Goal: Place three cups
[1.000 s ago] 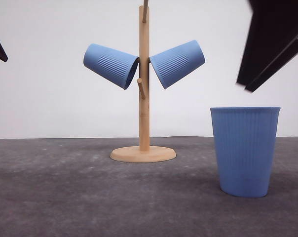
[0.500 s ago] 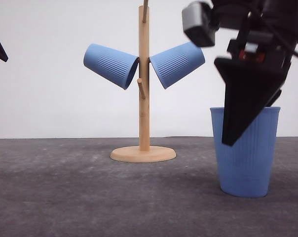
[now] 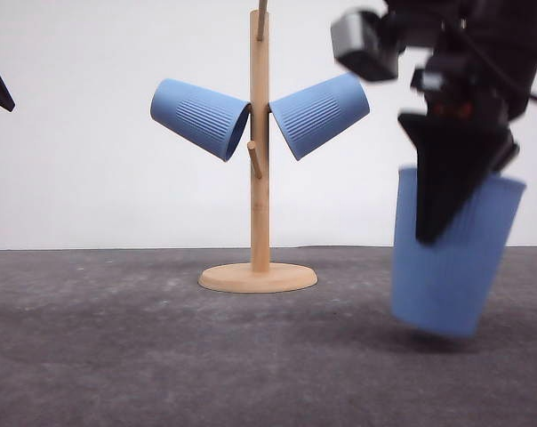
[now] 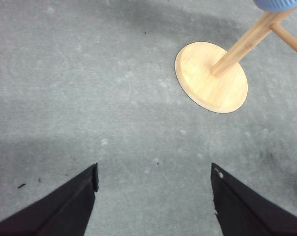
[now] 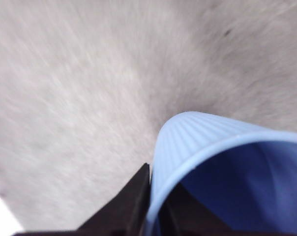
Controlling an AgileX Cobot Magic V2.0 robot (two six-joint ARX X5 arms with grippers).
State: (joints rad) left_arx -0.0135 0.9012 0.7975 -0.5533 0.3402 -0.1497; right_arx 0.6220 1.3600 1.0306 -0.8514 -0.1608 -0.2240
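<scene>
Two blue cups (image 3: 200,116) (image 3: 320,114) are hung tilted on the pegs of a wooden stand (image 3: 259,178), at ten and two o'clock of its post. A third cup (image 3: 446,276) is pinched at its rim by the right gripper (image 3: 446,200), tilted just above the grey table (image 3: 162,356), at four o'clock of the stand. The left gripper (image 4: 153,196) is spread open over bare table.

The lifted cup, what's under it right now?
Under the lifted cup, held tilted by the right gripper, lies bare grey table with its shadow. Its underside is hidden.
</scene>
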